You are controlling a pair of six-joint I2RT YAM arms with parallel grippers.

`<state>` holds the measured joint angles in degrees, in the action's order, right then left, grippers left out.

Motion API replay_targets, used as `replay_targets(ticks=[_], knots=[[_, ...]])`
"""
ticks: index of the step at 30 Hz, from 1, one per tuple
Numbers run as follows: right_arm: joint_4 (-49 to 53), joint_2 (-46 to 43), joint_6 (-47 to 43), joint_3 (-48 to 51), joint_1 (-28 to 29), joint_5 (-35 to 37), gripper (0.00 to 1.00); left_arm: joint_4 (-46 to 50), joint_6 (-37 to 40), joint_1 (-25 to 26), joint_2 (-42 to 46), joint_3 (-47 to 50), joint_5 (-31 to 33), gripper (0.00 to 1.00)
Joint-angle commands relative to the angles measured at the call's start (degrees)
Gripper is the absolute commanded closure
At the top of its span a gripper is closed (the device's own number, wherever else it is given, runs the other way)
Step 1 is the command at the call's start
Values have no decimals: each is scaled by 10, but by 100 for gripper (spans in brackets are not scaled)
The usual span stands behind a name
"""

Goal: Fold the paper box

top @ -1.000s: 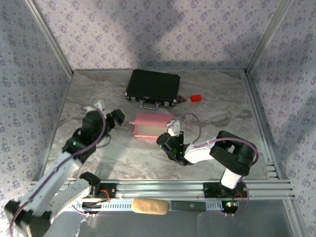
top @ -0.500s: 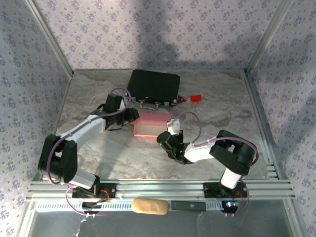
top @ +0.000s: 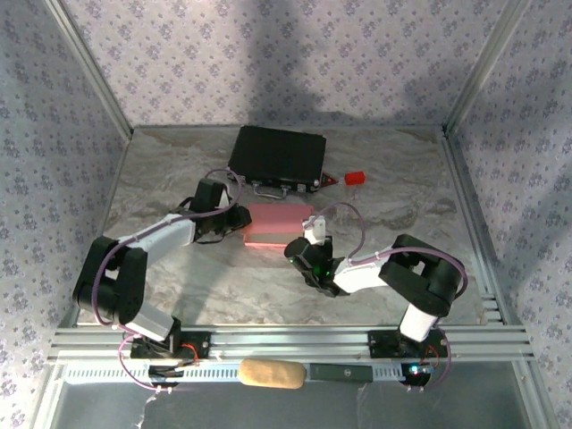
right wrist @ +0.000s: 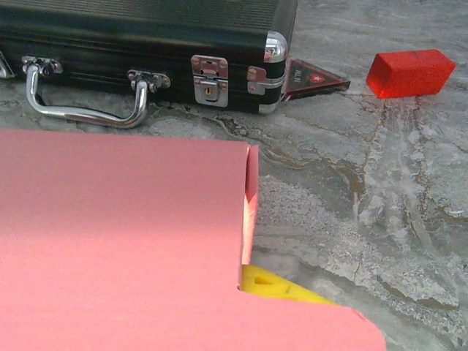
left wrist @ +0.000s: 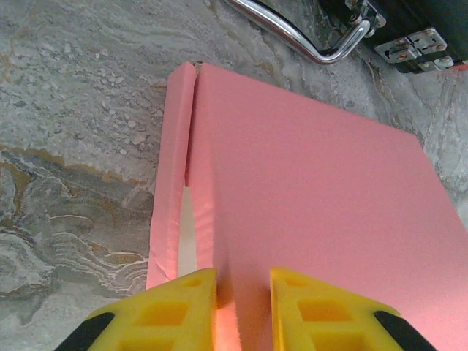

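The paper box (top: 279,225) is a pink, flat rectangular shape lying mid-table, with a loose side flap and a pale strip of inside showing at its left end (left wrist: 186,241). My left gripper (top: 239,222) is at that end. Its yellow fingers (left wrist: 164,307) stand a narrow gap apart astride the box's folded edge (left wrist: 208,183), and whether they press on it is unclear. My right gripper (top: 310,238) is at the box's front right corner, shut on the pink card (right wrist: 131,241). That card covers its jaws, with one yellow finger (right wrist: 285,289) peeking out beneath.
A black hard case (top: 276,158) with metal latches and a chrome handle (left wrist: 307,36) lies just behind the box. A small red block (top: 355,178) and a dark triangular piece (right wrist: 314,77) sit right of the case. Patterned walls ring the marble table (top: 170,170).
My left arm has swung in from the front left to the box's left end, and its jaws have narrowed. The box's pale front still shows. The right arm has not moved.
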<state>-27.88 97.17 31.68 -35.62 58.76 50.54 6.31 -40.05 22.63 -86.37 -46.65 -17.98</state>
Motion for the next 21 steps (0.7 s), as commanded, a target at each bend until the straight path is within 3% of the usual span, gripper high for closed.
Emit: replay_targets(ticks=[1, 3, 5, 7, 12, 18, 21], knots=[[55, -18, 21, -8, -4, -27, 100, 4, 12, 10, -13, 9, 19, 79], [81, -45, 34, -3, -4, -36, 85, 3, 14, 12, -13, 13, 25, 80], [125, -77, 64, -3, -5, -47, 63, -2, 11, 12, -11, 17, 27, 80], [177, -103, 79, -12, -9, -69, 51, -4, 11, 14, -11, 20, 31, 79], [274, -177, 101, -10, -9, -136, 45, -7, 10, 14, -12, 21, 32, 80], [383, -333, 116, 3, -11, -180, 41, -6, 12, 18, -17, 11, 34, 80], [431, -404, 107, -15, -61, -221, 36, -4, 13, 19, -19, 10, 36, 80]])
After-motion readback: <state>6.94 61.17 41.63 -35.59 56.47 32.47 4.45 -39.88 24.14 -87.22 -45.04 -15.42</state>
